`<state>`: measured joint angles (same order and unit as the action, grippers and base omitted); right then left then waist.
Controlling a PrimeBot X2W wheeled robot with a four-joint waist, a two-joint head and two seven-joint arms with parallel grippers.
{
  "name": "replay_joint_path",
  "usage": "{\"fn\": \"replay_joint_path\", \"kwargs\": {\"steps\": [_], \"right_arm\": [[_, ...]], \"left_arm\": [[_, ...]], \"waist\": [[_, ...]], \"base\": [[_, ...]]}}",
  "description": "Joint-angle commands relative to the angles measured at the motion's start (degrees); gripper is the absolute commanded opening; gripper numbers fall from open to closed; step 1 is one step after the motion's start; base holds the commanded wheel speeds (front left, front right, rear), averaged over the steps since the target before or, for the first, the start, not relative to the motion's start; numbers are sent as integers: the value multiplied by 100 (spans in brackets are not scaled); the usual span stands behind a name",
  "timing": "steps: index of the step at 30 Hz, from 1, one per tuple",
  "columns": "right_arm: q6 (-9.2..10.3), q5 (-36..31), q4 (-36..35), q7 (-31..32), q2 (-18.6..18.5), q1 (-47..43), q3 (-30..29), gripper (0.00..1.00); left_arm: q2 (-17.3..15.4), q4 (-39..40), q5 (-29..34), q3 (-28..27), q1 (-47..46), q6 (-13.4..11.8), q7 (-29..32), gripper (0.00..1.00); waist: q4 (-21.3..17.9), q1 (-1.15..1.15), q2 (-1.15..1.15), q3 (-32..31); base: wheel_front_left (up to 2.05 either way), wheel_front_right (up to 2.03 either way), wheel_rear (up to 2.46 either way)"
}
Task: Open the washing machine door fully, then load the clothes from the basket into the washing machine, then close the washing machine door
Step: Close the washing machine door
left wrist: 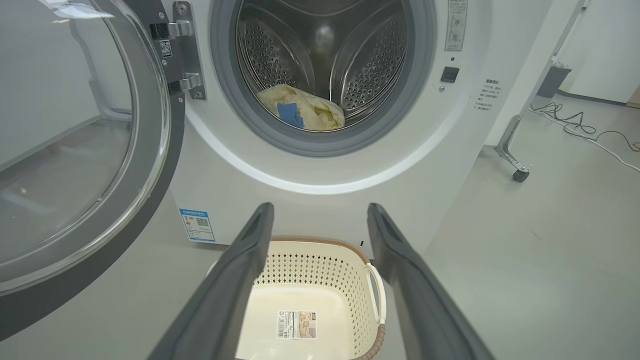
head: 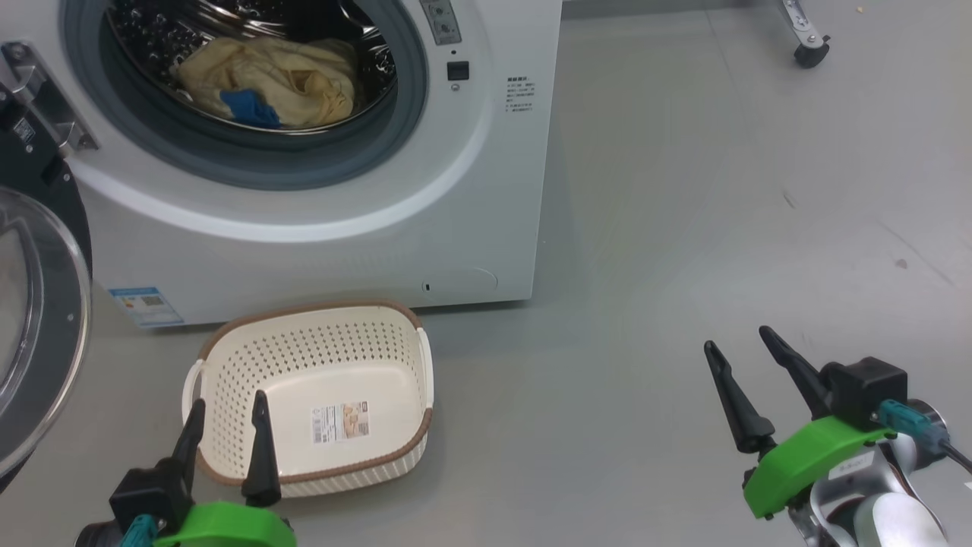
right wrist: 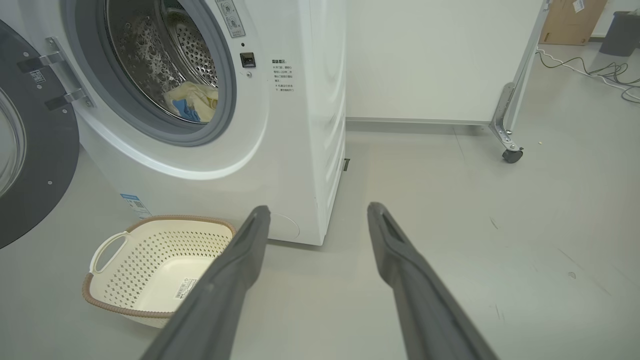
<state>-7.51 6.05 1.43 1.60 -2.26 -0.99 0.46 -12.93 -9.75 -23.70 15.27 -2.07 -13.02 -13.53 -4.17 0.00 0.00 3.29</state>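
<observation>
Loading looks done. The small cream-white perforated plastic basket with a brown woven-look rim [head: 304, 357] sits just ahead of the left claw [head: 229, 399] with nothing in it but its bottom label [head: 340, 422]. The soft cream-yellow and bright blue clothes [head: 281, 80] lie heaped in the steel perforated drum [left wrist: 325, 50] of the large white front-load washing machine [head: 304, 251], well beyond and above that claw's tips.

Both claws are spread wide and carry nothing. The right claw [head: 738, 338] hovers over the grey floor [head: 683, 228], well off to the right of the basket and past the washer's corner.

The large round porthole door with its glossy black rim and clear glass bowl [head: 34, 319] stands swung out on its metal hinge [left wrist: 182, 55], near the left claw and to its left. The step in hand is, I judge, closing the door.

That calls for the left claw to reach the door's free edge and sweep it rightward until it sits flush. The basket stands close under the door's path; whether it would foul the swing I cannot tell.
</observation>
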Motion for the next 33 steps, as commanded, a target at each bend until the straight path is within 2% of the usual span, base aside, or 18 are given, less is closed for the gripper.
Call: {"fn": "replay_joint_path", "kwargs": {"steps": [1, 7, 11, 25, 33], "right_arm": [[2, 44, -186, -30, -62, 108, 110, 100], [2, 31, -181, -39, -62, 125, 85, 100], [2, 33, -171, -44, -62, 136, 89, 100], [2, 31, -133, -69, -62, 146, 74, 100], [2, 9, -144, -67, -62, 102, -11, 100]], "left_arm": [[-163, 151, 32, -171, -205, 48, -7, 100], [-136, 257, -69, -175, -241, 210, -59, 100], [-144, 311, -39, -217, -242, 227, -96, 100], [-140, 322, 39, -254, -232, 243, -133, 100], [-127, 312, 73, -264, -235, 246, -139, 100]], "waist": [[8, 0, 0, 16], [44, 0, 0, 48], [52, 0, 0, 44], [103, 0, 0, 39], [277, 0, 0, 29]], "base": [[-187, 187, 0], [-139, 139, 0], [-71, 71, 0], [-5, 5, 0], [0, 0, 0]]}}
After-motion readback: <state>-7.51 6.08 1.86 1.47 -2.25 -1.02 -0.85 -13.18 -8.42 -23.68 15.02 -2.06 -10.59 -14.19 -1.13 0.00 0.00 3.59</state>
